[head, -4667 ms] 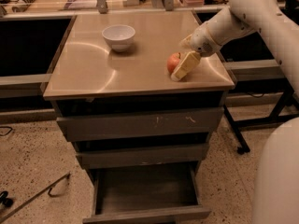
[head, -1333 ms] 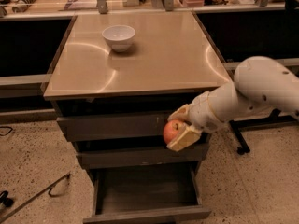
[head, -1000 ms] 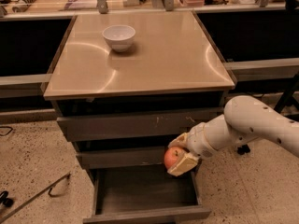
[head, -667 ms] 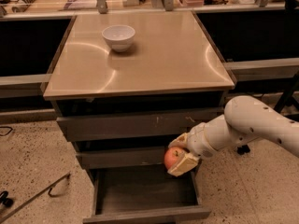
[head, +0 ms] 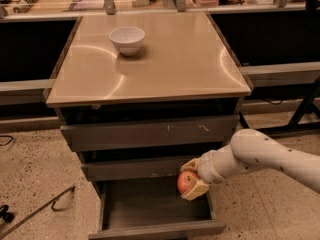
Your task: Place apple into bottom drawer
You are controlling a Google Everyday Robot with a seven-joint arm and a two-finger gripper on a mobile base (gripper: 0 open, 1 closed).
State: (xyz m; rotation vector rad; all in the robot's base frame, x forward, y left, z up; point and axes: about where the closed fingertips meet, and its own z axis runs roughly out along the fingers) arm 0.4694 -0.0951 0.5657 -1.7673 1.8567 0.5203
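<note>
My gripper (head: 191,181) is shut on the red-orange apple (head: 185,182) and holds it just above the right rear part of the open bottom drawer (head: 155,229). The white arm reaches in from the right, low in front of the cabinet. The drawer is pulled out toward me and its grey tray shows nothing inside. The apple sits just below the middle drawer front (head: 140,167), at its right end.
A white bowl (head: 127,39) stands on the tan cabinet top (head: 175,59). The scratched upper drawer front (head: 150,131) is closed. A dark cable and metal rod (head: 45,209) lie on the speckled floor at the left. Black table legs (head: 305,109) stand at the right.
My gripper has carried the apple from the cabinet top down over the front, and in the last second lowered it slightly further toward the open bottom drawer.
</note>
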